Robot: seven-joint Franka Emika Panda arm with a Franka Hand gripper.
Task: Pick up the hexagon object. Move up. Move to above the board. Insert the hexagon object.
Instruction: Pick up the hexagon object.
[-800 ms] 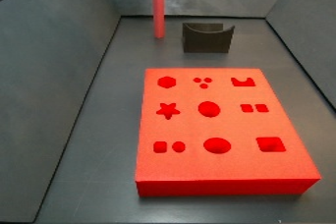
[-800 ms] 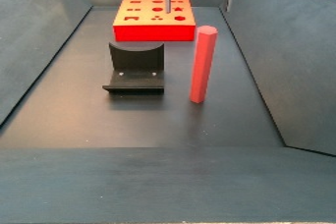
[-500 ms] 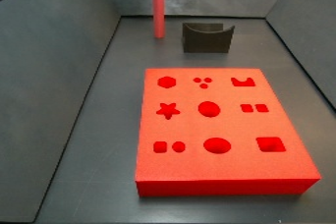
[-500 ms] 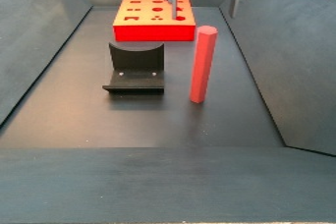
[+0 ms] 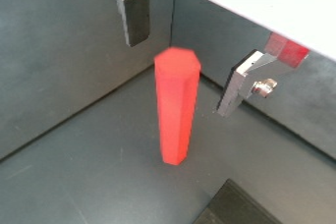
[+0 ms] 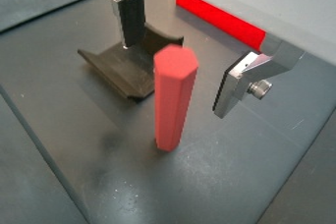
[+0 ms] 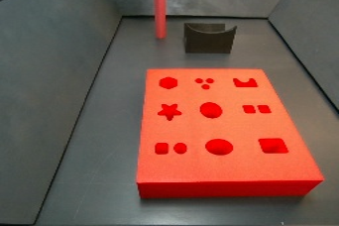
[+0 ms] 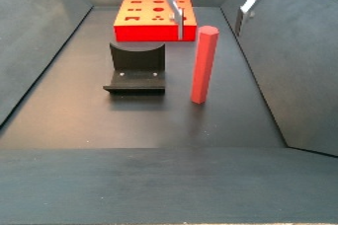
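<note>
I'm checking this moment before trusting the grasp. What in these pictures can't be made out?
- Claw: in a side view only faint finger tips show at the top edge, so its height above the red rod is unclear.
- Board: in the wrist views at most a red strip shows; its holes are out of frame.
- Dark holder: in a wrist view the rod covers part of it.
- Arm: cut off in every view.

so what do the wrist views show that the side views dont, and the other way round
Only the wrist views show the open gripper up close, its fingers apart on either side of the top of the hexagon object, not touching it.

Only the side views show the whole board with its cut-out holes and the rod's place on the floor beside the holder block.

Both show the rod standing upright on the dark floor, not yet lifted.
</note>
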